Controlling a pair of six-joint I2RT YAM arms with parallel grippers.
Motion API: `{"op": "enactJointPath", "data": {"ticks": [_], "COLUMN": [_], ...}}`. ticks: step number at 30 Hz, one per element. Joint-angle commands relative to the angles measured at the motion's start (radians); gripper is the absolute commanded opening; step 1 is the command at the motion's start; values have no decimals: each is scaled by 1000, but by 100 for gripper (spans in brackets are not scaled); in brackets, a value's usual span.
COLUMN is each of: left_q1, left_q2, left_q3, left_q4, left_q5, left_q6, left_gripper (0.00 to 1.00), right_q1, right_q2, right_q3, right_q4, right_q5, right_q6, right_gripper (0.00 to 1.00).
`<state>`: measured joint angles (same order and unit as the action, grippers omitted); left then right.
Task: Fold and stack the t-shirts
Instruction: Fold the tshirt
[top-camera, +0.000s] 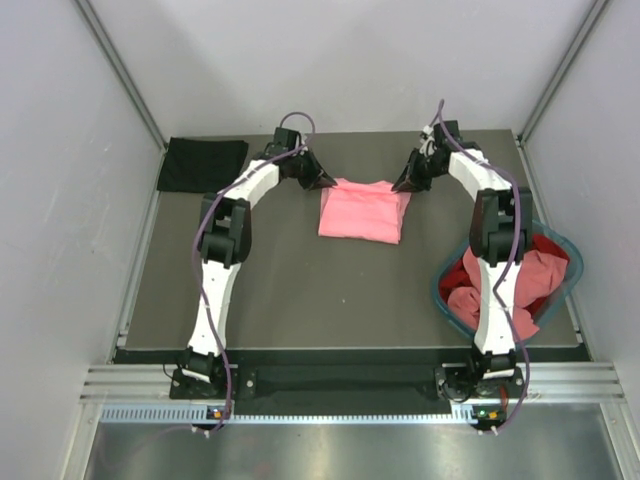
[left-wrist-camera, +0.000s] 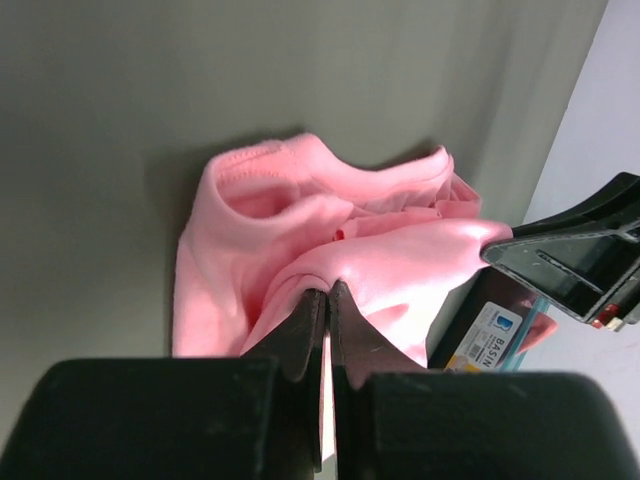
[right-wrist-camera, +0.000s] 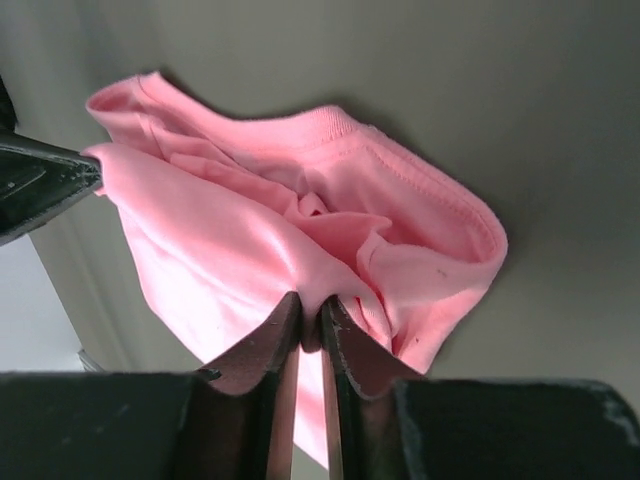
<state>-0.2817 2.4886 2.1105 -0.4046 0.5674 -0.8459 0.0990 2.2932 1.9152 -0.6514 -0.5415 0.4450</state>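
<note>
A salmon pink t-shirt (top-camera: 364, 211) lies partly folded at the far middle of the table. My left gripper (top-camera: 326, 181) is shut on its far left corner, and the pinched cloth shows in the left wrist view (left-wrist-camera: 327, 288). My right gripper (top-camera: 402, 184) is shut on its far right corner, with cloth between the tips in the right wrist view (right-wrist-camera: 311, 306). A black t-shirt (top-camera: 202, 163) lies folded flat at the far left corner. A red t-shirt (top-camera: 546, 244) and another pink one (top-camera: 530, 283) are heaped in the basket.
The round teal basket (top-camera: 443, 299) stands at the right edge of the table, beside my right arm. Grey walls with metal rails close in the left, right and back sides.
</note>
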Motion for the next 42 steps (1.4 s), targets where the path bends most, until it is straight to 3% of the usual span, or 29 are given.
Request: {"op": "enactJointPath", "data": {"ticks": [1,6,8,11,15,20,23,24,27,28,32,42], "left_q1": [13,30,36,35,32,-22,-54,-60,-73,-73,-68,-31], "left_q2": [9,16,-17,-97,-213,-347,-337,-326,-264,-228,-133,95], "left_q3": [59,111,123,114,-15,-287,-374,-385,-412,-414,-379,-261], "left_q4": [65,61,49,0,9,179,376,433,649,726,843,972], "left_q5": [-11,-63,-103,-164,-137,18,103,148,207,212,209,177], "left_q6": [-1,11,42,131,171,128,29,-1,-94,-132,-170,-237], "left_gripper": [3,23,42,45,39,22,11,10,4,0,0,0], "right_q1": [-19,-42,-51,-54,-48,13,47,65,85,87,94,41], "right_q2": [21,52,39,-13,-84,-188,-196,-186,-157,-150,-94,70], "right_q3": [73,120,162,191,167,-16,-108,-122,-194,-226,-288,-301], "right_q4": [32,75,56,15,-77,10,151,192,378,419,616,852], "right_q5": [-6,-17,-14,34,58,-8,-87,-128,-188,-193,-207,-204], "right_q6": [14,93,103,65,0,-10,29,58,147,164,247,331], "right_gripper": [15,25,28,41,51,49,23,12,5,5,4,3]}}
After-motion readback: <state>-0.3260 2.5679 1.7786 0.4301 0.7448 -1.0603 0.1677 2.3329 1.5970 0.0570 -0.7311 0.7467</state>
